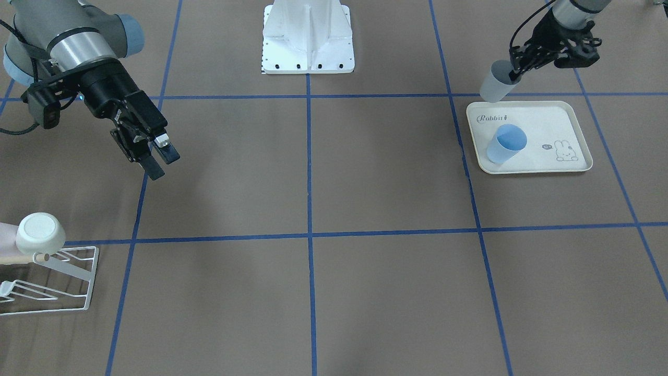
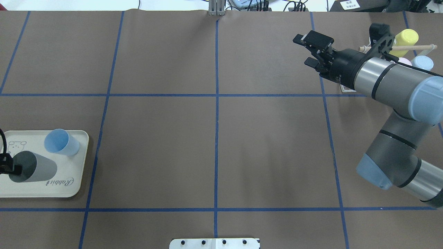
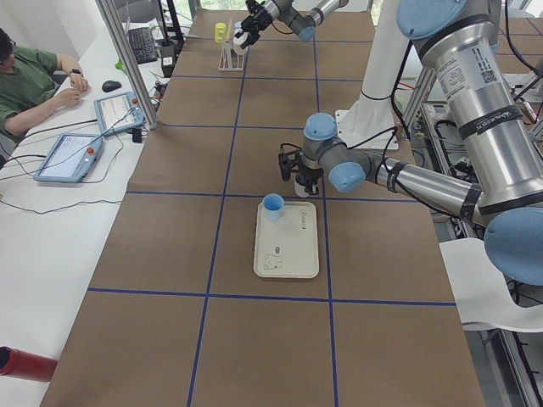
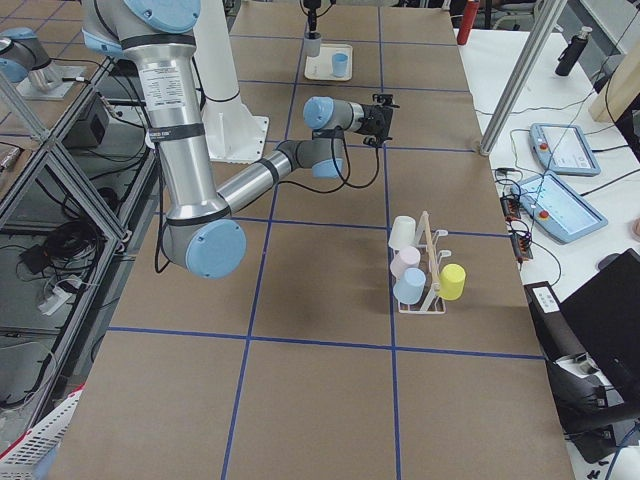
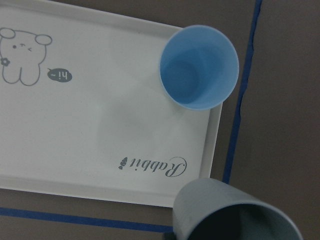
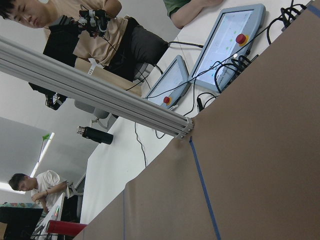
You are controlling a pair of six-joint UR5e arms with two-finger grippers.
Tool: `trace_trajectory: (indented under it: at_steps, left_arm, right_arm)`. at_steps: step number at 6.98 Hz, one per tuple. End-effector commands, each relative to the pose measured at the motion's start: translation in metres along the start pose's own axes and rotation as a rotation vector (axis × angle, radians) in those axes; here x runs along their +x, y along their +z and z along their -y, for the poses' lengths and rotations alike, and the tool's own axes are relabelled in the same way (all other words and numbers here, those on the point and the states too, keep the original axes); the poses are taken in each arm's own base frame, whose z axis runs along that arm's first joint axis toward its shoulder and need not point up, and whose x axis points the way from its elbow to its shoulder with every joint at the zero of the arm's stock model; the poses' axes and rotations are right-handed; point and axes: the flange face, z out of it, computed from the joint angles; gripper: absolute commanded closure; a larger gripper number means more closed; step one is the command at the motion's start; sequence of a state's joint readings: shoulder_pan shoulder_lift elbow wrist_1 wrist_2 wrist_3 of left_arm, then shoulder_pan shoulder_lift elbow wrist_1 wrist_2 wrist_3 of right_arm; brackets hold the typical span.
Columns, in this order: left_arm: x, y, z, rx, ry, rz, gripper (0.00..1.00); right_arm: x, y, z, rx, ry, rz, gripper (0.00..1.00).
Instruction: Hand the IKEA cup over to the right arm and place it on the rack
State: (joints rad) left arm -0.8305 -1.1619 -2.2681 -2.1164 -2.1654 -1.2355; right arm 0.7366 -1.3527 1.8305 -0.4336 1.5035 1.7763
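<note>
Grey cup (image 1: 497, 84) in left claw (image 1: 516, 71) | right claw (image 1: 162, 162) wide | tray (image 1: 554, 119) reads "Rabbit"

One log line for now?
left end effector: shut on grey cup | right end effector: open, empty | blue cup: on tray | handover: pending

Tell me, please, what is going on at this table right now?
The left arm's tool grips a grey cup by its rim, tilted above the edge of the tray; a blue cup stands on it. The right arm's tool is open and empty, near the rack, which carries other cups. The hand-over has not yet happened.
</note>
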Motion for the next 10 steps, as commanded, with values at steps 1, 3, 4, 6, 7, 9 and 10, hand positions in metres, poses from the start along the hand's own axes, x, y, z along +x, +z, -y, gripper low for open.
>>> trace_trajectory:
  at_steps: [1, 3, 4, 6, 7, 9, 10]
  left_arm:
    - [0.068, -0.011, 0.034, 0.088, -0.08, -0.137, 1.0]
    - [0.138, -0.007, 0.077, 0.239, -0.18, -0.24, 1.0]
    - [0.177, -0.007, 0.096, 0.278, -0.296, -0.316, 1.0]
    - [0.249, -0.011, 0.103, 0.307, -0.479, -0.473, 1.0]
    - [0.258, -0.012, 0.097, 0.304, -0.522, -0.591, 1.0]
    - [0.256, -0.008, 0.096, 0.22, -0.656, -0.941, 1.0]
    - [0.255, -0.001, 0.088, 0.175, -0.68, -1.046, 1.0]
  right_arm:
    - [0.007, 0.005, -0.019, -0.04, 0.003, 0.012, 0.0]
    - [0.007, 0.007, -0.033, -0.063, 0.007, 0.012, 0.0]
    - [0.007, 0.005, -0.036, -0.075, 0.029, 0.033, 0.0]
    - [-0.019, 0.006, -0.044, -0.106, 0.153, 0.111, 0.0]
    - [-0.029, 0.007, -0.051, -0.128, 0.223, 0.136, 0.0]
    - [-0.053, 0.002, -0.059, -0.163, 0.284, 0.202, 0.0]
    - [-0.072, 0.005, -0.066, -0.185, 0.331, 0.233, 0.0]
